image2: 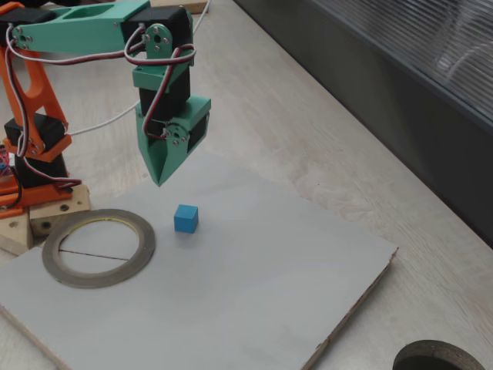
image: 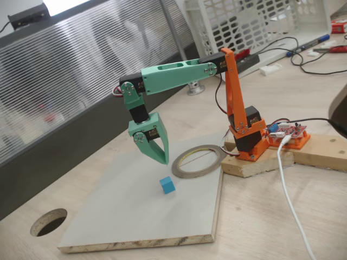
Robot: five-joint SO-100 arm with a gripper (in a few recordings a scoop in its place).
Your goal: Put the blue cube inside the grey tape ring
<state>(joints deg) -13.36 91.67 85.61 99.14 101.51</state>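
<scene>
1. Board edge comes nearest: one pale board (image: 135, 216) lies on the counter (image: 271, 216), with one round dark hole (image: 49, 222) cut in the counter just off the board's near corner, well apart from the tool.
2. One blue cube (image: 167, 185) sits flat on the board, below the tool and a little to its near side in a fixed view; it is untouched and outside the ring.
3. Judging by its look, the cube is light, stiff and matte, so not slippery. It is far smaller than the tool, so it should be taken across two opposite flat side faces, squarely, or it may twist or skid away.
4. One green tool (image2: 160, 183) hangs above the board, pointing down, its fingertips drawn together to a narrow point with nothing between them.
5. One grey tape ring (image: 199, 161) lies flat on the board beyond the cube, beside the tool toward the arm's base. It is thin and low, so the cube need only clear its rim.
6. One orange arm base (image: 249, 143) stands on wooden blocks behind the ring.
</scene>
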